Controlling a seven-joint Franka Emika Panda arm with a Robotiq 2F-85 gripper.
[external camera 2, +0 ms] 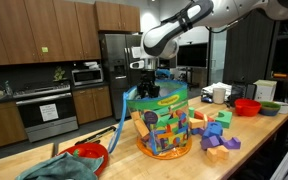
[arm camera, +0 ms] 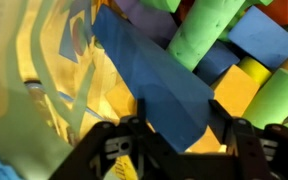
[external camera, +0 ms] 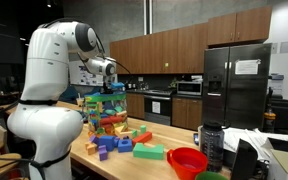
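My gripper [external camera: 108,88] [external camera 2: 144,90] reaches down into the top of a clear tub [external camera: 104,118] [external camera 2: 164,128] filled with coloured foam blocks, which stands on the wooden counter [external camera: 134,165]. The wrist view shows a long blue block [arm camera: 149,75] lying slanted among green, yellow and purple blocks. The gripper [arm camera: 177,103] has one black finger on each side of the blue block's near end, and both seem pressed against it. The tub's yellow label shows through on the left.
Loose foam blocks [external camera: 114,145] [external camera 2: 219,135] and a green slab [external camera: 149,152] lie beside the tub. Near them are a red bowl [external camera: 188,160] [external camera 2: 247,106], a dark bottle [external camera: 212,145], and another red bowl with a green cloth [external camera 2: 84,155]. Kitchen cabinets, an oven and a fridge stand behind.
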